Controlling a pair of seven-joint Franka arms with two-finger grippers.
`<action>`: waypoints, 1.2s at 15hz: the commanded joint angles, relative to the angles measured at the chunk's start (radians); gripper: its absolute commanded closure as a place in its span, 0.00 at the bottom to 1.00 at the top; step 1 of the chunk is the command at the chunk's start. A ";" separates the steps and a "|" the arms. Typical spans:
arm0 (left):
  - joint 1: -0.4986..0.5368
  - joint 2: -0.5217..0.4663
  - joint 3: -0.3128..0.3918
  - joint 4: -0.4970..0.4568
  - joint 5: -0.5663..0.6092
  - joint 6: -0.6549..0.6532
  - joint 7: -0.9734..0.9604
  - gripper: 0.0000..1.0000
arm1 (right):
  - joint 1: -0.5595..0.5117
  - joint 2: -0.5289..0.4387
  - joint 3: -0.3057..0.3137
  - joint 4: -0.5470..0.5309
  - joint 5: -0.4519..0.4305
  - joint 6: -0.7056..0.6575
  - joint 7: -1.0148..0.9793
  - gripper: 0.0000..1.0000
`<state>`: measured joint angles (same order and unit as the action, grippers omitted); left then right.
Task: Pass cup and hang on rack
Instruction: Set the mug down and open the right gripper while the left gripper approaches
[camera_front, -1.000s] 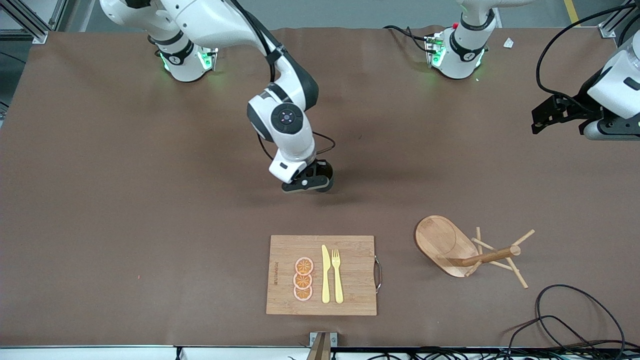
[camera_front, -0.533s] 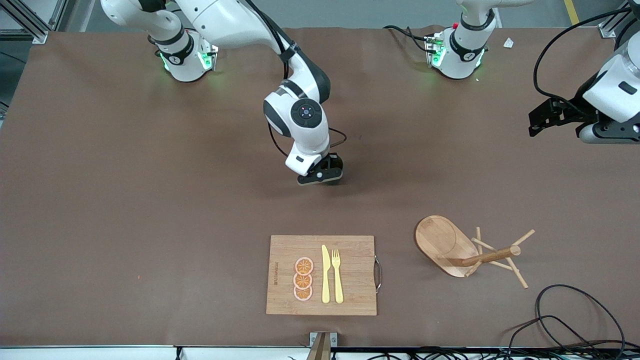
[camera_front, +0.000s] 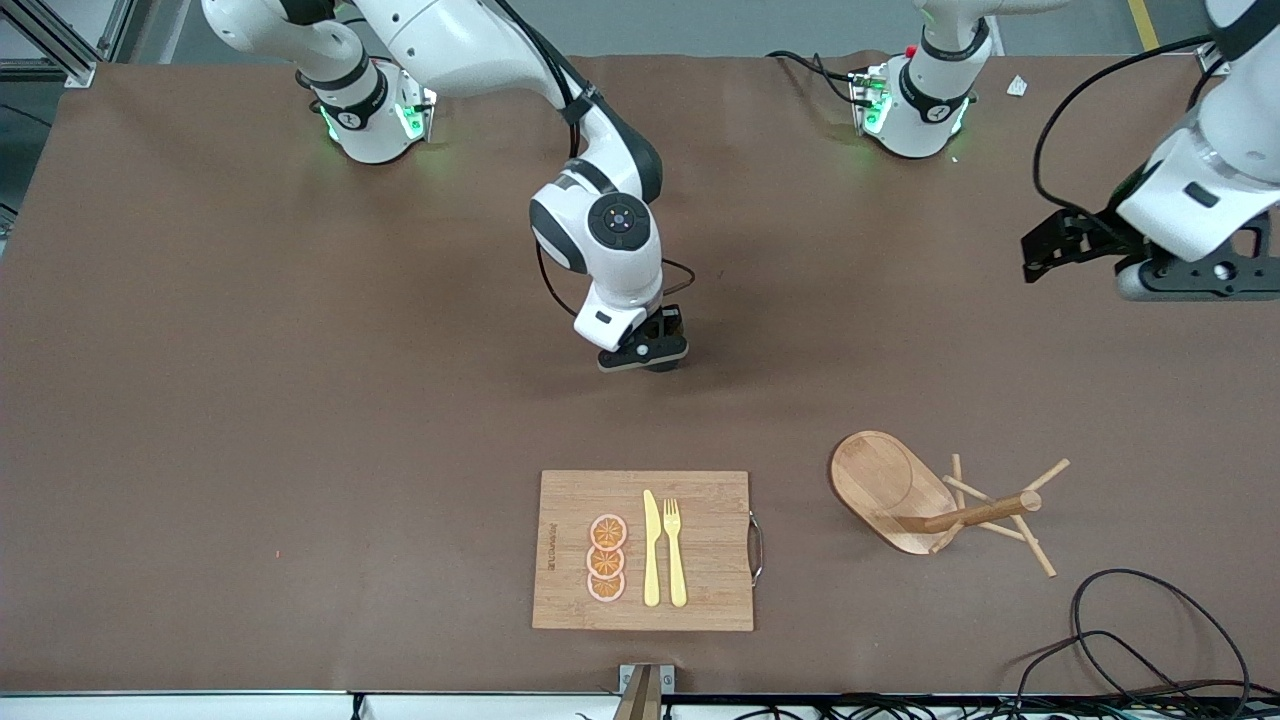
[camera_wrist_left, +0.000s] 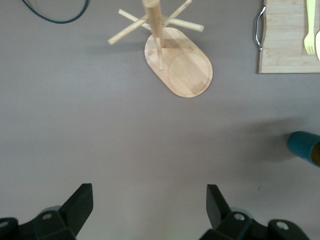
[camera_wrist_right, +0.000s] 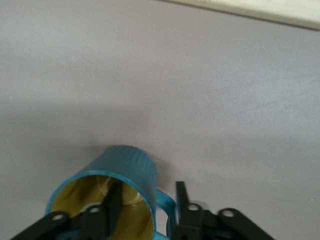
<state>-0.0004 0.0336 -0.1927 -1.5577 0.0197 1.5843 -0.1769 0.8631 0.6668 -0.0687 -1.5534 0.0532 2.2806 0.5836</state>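
The right gripper (camera_front: 645, 357) has shifted toward the left arm's end of the table over the last second and now sits low over the brown mat, mid-table, farther from the front camera than the rectangular bamboo cutting board (camera_front: 700, 545). In the right wrist view the small cylindrical cup (camera_wrist_right: 112, 197), dark teal outside and mustard-yellow inside, stands upright on the mat, with one finger inside the rim and the other outside by the handle. The fingers straddle the wall, about half open, and have let go of it.

That suggests the cup has been set down for the hand-over. Meanwhile the left gripper (camera_front: 1075, 245) has swung in from the table edge; it hovers with fingers spread wide and empty, and its wrist view shows the cup's edge (camera_wrist_left: 305, 148) ahead.

The light wooden mug rack (camera_front: 925, 497) with oval base and angled pegs waits beside the board, with no cup on its pegs.
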 joint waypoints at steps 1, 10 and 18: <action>-0.001 0.018 -0.056 0.010 0.012 0.025 -0.106 0.00 | -0.024 -0.073 0.000 0.006 -0.012 -0.041 0.010 0.00; -0.055 0.101 -0.205 0.013 0.017 0.040 -0.519 0.00 | -0.309 -0.249 -0.011 -0.001 -0.015 -0.364 -0.028 0.00; -0.340 0.287 -0.198 0.152 0.051 0.092 -1.097 0.00 | -0.640 -0.461 -0.017 -0.195 -0.030 -0.475 -0.508 0.00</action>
<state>-0.2701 0.2247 -0.3951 -1.5086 0.0241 1.6857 -1.1383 0.3265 0.3349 -0.1081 -1.5998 0.0322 1.7917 0.1794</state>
